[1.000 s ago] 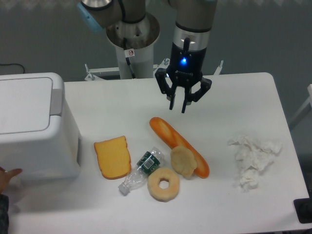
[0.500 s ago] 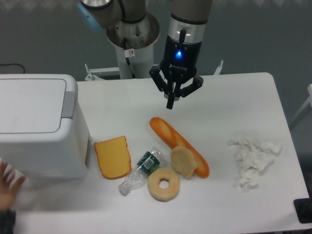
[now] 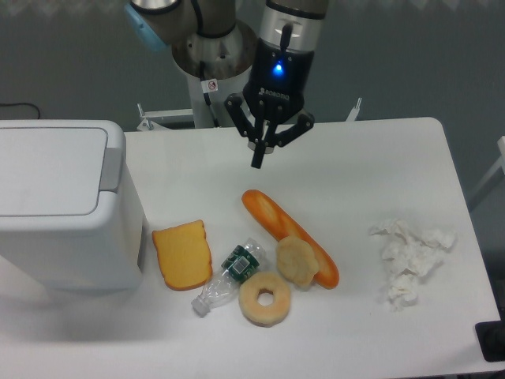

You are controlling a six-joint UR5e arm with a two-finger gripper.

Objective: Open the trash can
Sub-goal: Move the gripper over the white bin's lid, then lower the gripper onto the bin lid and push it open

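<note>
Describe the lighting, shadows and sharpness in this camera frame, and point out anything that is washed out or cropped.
Camera view: even overhead light, soft shadows only; the trash can lid is nearly washed out against the white table, and its left side is cropped. The gripper is slightly soft, with a blue light glowing on the wrist above it. The baguette and crumpled tissue look sharp.

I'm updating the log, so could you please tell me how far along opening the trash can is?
Nothing looks done: the trash can has its lid flat and closed. The hand hangs empty above the table, right of the can, touching nothing. Reaching the grey tab and opening the lid remains.
</note>
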